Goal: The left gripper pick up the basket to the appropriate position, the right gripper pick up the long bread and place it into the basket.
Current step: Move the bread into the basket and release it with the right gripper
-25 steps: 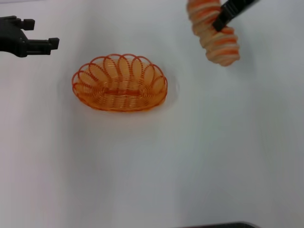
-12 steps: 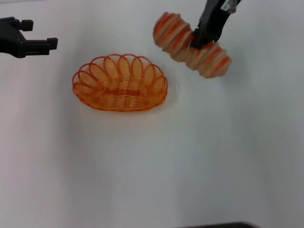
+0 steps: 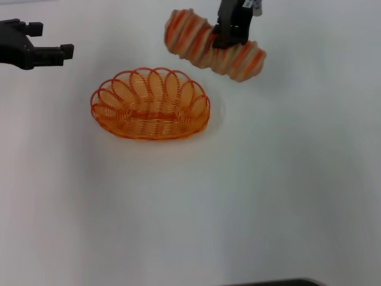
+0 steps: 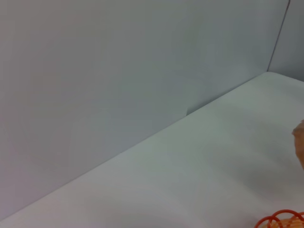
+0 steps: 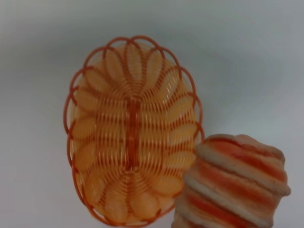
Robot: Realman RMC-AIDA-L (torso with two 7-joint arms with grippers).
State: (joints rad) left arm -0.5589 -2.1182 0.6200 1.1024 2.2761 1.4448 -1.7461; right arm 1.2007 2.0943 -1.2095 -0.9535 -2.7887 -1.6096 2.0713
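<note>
The orange wire basket (image 3: 150, 104) stands empty on the white table, left of centre. It also shows in the right wrist view (image 5: 130, 130), and its rim peeks into the left wrist view (image 4: 282, 221). My right gripper (image 3: 229, 37) is shut on the middle of the long bread (image 3: 211, 46) and holds it in the air behind and to the right of the basket. The ribbed loaf also shows in the right wrist view (image 5: 232, 183), beside the basket. My left gripper (image 3: 50, 53) is open and empty at the far left, apart from the basket.
The white table (image 3: 238, 196) spreads around the basket. A grey back wall (image 4: 118, 71) rises behind the table. A dark edge (image 3: 274, 282) shows at the bottom of the head view.
My right gripper has carried the long bread leftward toward the basket and turned it from steeply slanted to nearly level. The left gripper and the basket have not moved.
</note>
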